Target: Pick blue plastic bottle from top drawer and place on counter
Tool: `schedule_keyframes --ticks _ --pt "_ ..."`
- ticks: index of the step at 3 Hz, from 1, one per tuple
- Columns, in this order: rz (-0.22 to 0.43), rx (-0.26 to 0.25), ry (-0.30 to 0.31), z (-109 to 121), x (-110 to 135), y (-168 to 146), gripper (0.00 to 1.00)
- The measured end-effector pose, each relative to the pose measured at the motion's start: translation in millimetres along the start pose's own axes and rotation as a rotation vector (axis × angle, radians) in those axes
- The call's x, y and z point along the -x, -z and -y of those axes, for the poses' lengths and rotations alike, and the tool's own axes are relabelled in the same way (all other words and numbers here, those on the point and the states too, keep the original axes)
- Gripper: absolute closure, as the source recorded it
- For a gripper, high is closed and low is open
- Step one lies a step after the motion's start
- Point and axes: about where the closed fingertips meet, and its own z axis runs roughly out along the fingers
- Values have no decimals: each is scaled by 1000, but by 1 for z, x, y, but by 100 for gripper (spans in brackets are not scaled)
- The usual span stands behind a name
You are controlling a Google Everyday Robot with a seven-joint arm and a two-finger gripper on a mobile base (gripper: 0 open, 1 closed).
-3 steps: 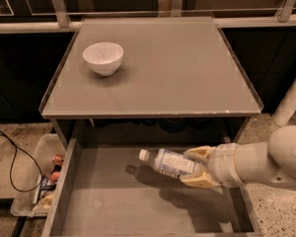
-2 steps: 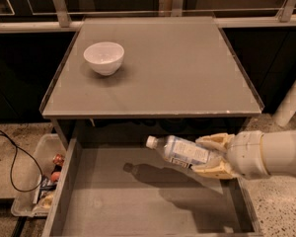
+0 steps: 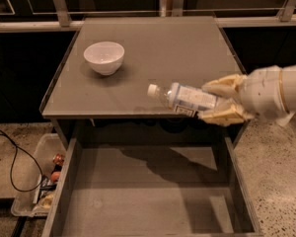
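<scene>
The robot's gripper (image 3: 203, 101), reaching in from the right w/ its tan fingers (image 3: 226, 85) clamped top & bottom on the blue plastic bottle (image 3: 185, 98), holds it nearly level, white cap (image 3: 153, 89) pointing left, over the front-right edge of the counter (image 3: 163, 43). Below, the top drawer (image 3: 64, 191) stands pulled open, its grey bottom bare but for the arm's shadow. A white bowl (image 3: 104, 57) sits at the counter's rear left, well apart from the bottle; a clear bin of clutter (image 3: 27, 191) & a black cable (image 3: 10, 162) lie on the floor at left.
</scene>
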Motion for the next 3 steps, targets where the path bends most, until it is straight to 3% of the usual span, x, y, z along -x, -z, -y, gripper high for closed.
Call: schedule_keyframes --ticks 1,2,3 --pt "4 -14 9 57 27 -13 100" --pt "-14 -21 -23 104 35 -38 100" --pt "-47 -28 -60 129 21 -61 100"
